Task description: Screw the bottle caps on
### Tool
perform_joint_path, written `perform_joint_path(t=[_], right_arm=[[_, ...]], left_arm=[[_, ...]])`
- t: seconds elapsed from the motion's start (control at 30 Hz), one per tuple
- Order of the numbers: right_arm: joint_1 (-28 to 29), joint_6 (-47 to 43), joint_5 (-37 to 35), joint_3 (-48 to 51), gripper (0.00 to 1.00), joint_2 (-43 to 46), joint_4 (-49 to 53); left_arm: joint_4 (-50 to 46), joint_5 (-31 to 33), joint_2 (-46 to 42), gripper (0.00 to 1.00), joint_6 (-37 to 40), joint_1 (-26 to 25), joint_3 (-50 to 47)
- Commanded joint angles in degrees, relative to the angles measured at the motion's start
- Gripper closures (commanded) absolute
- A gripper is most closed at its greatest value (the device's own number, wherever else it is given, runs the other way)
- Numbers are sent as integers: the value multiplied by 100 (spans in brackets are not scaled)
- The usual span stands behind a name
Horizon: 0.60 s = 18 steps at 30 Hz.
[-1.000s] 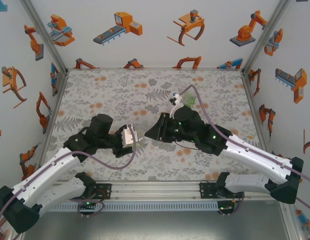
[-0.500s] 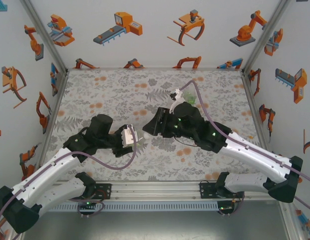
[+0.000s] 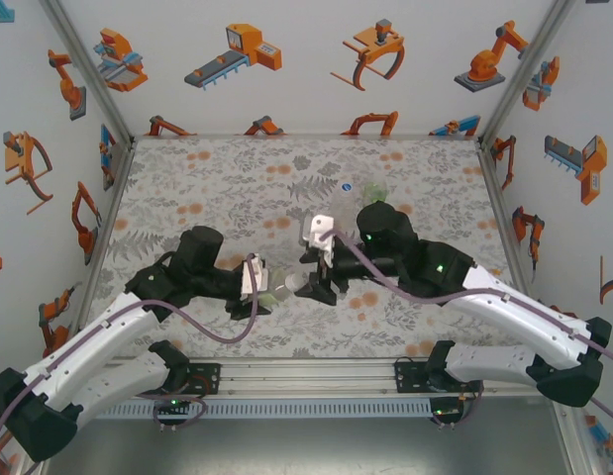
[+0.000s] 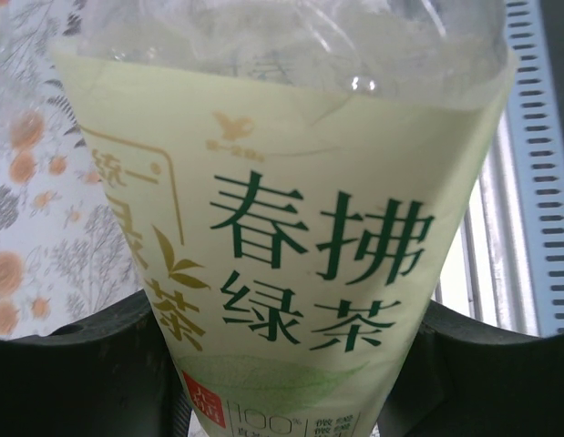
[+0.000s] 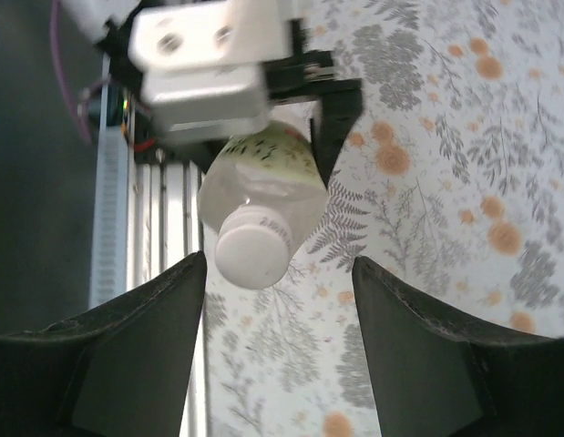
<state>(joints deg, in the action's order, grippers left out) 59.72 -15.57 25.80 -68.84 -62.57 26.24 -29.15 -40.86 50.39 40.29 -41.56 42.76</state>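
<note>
My left gripper point(image 3: 258, 287) is shut on a yellowish bottle point(image 4: 282, 209) with a pale label printed in green characters; in the left wrist view the dark jaws press its two sides. A whitish cap point(image 5: 252, 253) sits on the bottle's neck, which points toward my right gripper point(image 5: 277, 266). That gripper is open, its fingers point(image 5: 145, 337) standing either side of the cap without touching it. In the top view the right gripper point(image 3: 314, 285) faces the held bottle point(image 3: 277, 294) at the table's front middle.
A colourless bottle point(image 3: 348, 188) and a green-tinted bottle point(image 3: 377, 190) stand at the back of the floral mat point(image 3: 217, 188), behind the right arm. The metal rail point(image 3: 306, 376) runs along the near edge, and printed walls enclose the table.
The right gripper has opened off the cap end of the bottle and its wrist has rolled round. The two back bottles now show behind it. The left arm has moved a little.
</note>
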Motion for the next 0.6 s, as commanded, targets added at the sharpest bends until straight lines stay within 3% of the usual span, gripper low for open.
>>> perform_joint_path(t=[0.0,0.57], right_arm=[[-6,-2078,777,-248,43,4,650],[-5,-2204,1119,-245,60,-193,275]], left_arm=[[-177,-741,189,99,220,-21,169],[-271,-549,226,99,206,-63,189]])
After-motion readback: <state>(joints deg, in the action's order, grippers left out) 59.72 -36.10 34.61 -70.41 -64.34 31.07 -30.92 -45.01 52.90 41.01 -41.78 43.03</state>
